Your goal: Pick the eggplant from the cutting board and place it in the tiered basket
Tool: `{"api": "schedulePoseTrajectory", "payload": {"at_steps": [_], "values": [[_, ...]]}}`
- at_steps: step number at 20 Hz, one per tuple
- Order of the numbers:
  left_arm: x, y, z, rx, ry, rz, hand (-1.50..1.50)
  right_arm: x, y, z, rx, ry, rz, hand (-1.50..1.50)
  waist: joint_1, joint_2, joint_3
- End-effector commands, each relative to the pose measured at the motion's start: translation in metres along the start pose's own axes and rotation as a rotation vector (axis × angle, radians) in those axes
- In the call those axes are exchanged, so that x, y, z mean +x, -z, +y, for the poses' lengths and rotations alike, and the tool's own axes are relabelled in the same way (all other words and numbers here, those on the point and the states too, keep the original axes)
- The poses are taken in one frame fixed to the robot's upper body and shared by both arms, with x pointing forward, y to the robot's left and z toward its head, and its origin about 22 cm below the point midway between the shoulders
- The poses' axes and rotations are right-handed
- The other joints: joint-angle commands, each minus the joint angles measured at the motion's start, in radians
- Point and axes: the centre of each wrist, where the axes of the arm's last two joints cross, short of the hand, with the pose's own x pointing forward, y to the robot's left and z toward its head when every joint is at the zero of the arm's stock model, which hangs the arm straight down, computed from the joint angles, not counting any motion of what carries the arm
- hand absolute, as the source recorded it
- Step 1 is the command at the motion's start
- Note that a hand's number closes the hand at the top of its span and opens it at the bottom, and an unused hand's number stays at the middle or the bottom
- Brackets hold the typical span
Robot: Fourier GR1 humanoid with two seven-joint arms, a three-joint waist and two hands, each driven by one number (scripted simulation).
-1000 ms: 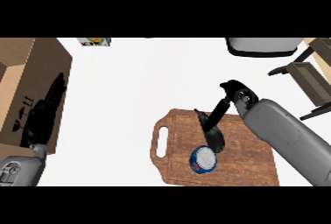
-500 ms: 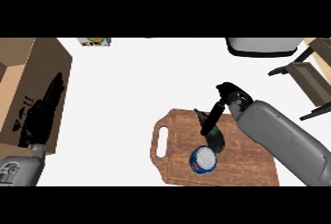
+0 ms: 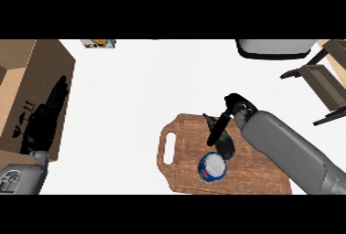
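A dark eggplant [image 3: 225, 145] lies on the wooden cutting board [image 3: 256, 176] at the lower middle of the head view. My right hand [image 3: 234, 103] hangs over the board's far edge. Its fingers [image 3: 219, 131] stretch down and left, straight, onto the top of the eggplant and hide part of it; I see no curl round it. The tiered basket [image 3: 323, 86], a dark frame with wooden shelves, stands at the right edge. My left hand [image 3: 42, 124] rests open at the far left, fingers up.
A round blue and white can [image 3: 212, 165] stands on the board just in front of the eggplant. A brown box [image 3: 20, 82] fills the left side under my left hand. A grey vessel [image 3: 273, 48] sits at the back right, a small packet [image 3: 98, 43] at the back.
My right hand and forearm have slid left and nearer over the board, the fingers coming down onto the eggplant. The eggplant and left hand have stayed put.
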Motion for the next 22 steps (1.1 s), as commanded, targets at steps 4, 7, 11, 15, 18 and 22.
{"api": "schedulePoseTrajectory", "payload": {"at_steps": [4, 7, 11, 15, 18, 22], "values": [[-0.008, 0.004, 0.011, -0.006, 0.000, -0.003, 0.00, -0.006, 0.013, 0.017, 0.021, 0.006, 0.187, -1.50, -0.002, 0.002, 0.000], [0.010, -0.002, -0.010, -0.002, -0.009, -0.006, 0.00, 0.012, 0.011, 0.020, 0.038, 0.002, 0.176, -1.50, 0.007, 0.002, 0.001], [-0.006, -0.009, -0.006, 0.013, 0.002, 0.000, 0.00, 0.005, 0.020, 0.025, 0.057, 0.013, 0.182, -1.50, 0.005, 0.002, 0.001], [-0.008, 0.008, 0.008, 0.003, -0.026, -0.002, 0.00, 0.012, 0.028, 0.019, 0.086, 0.033, 0.173, -1.50, 0.006, 0.004, 0.000], [-0.022, -0.006, 0.003, -0.008, 0.002, -0.004, 0.00, 0.011, 0.031, 0.053, 0.167, 0.000, 0.184, 1.50, 0.007, 0.004, 0.000], [-0.004, 0.001, 0.000, -0.015, -0.004, -0.006, 0.00, 0.002, 0.033, 0.042, 0.173, -0.174, 0.065, 1.50, 0.008, 0.004, 0.001]]}}
